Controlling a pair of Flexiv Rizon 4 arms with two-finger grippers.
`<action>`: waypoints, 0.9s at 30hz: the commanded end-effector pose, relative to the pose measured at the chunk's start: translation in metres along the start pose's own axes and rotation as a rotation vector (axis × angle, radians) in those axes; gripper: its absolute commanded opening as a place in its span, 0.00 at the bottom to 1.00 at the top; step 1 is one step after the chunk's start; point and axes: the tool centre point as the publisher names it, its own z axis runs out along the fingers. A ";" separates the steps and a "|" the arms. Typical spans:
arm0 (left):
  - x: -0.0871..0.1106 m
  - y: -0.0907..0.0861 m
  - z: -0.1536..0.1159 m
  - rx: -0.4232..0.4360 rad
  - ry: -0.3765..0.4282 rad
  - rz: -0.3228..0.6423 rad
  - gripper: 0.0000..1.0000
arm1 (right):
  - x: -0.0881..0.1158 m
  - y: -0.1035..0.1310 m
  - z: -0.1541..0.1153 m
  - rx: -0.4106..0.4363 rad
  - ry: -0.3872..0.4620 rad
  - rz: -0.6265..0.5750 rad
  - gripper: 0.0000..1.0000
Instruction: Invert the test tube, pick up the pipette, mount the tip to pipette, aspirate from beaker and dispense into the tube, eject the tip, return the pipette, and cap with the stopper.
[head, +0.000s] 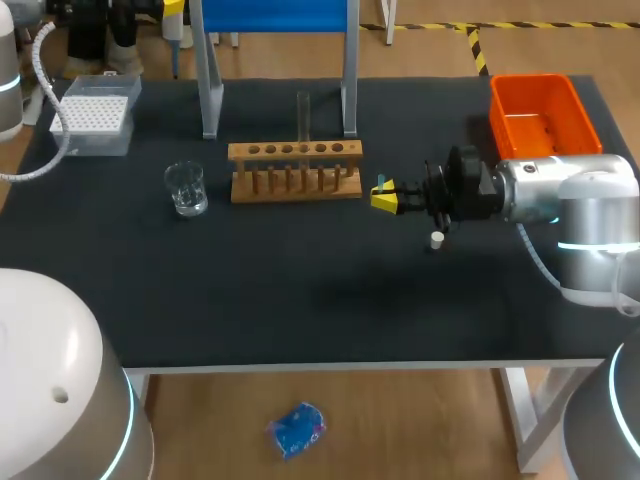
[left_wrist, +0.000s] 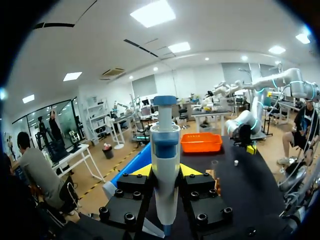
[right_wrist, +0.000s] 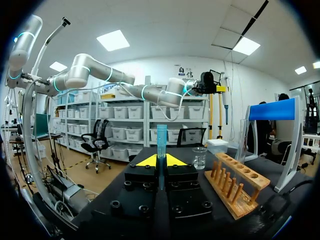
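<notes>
Left pincer (left_wrist: 165, 172): clamped on the pipette (left_wrist: 165, 150), one finger block on each side of the barrel. The pipette's long axis is upright, plunger up and nose down. No tip shows on the nose, though its very end is cut off in the left wrist view.

In the head view this pincer sits high at the back-left, past the counter (head: 300, 300) edge. The tip box (head: 95, 115) is on the back-left corner, below the pipette, nearer me and a little to my left. The box does not show in the left wrist view, so I have only the head and right wrist views to line up on.

Judgement: tip mounting is the step in hand. It depends on getting the upright nose directly over one well of the box before pressing straight down. The left arm is by far the nearer. The right arm is well apart, across the counter.

Right pincer (head: 385, 196): low over the counter just right of the rack (head: 295, 185), pointing at it. Its yellow tips are closed on a slim blue tube (right_wrist: 161, 140) that looks upright. I cannot tell what this piece is.

Test tube (head: 303, 115): clear glass, standing upright, apparently in a middle hole of the rack. I judge the inversion step done.

Beaker (head: 186, 188): on the counter left of the rack, between the rack and the tip box.

Stopper (head: 437, 238): a small white piece on the counter beneath the right wrist, touching nothing.
</notes>
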 end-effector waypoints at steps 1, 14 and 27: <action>0.004 -0.002 0.000 0.006 0.011 0.007 0.00 | 0.000 0.000 0.000 0.001 0.001 -0.001 0.00; 0.122 -0.030 0.011 0.032 0.037 -0.002 0.00 | 0.000 0.000 0.000 0.001 0.001 -0.001 0.00; 0.200 -0.057 0.034 0.133 0.001 -0.065 0.00 | 0.000 0.000 0.000 0.001 0.001 -0.001 0.00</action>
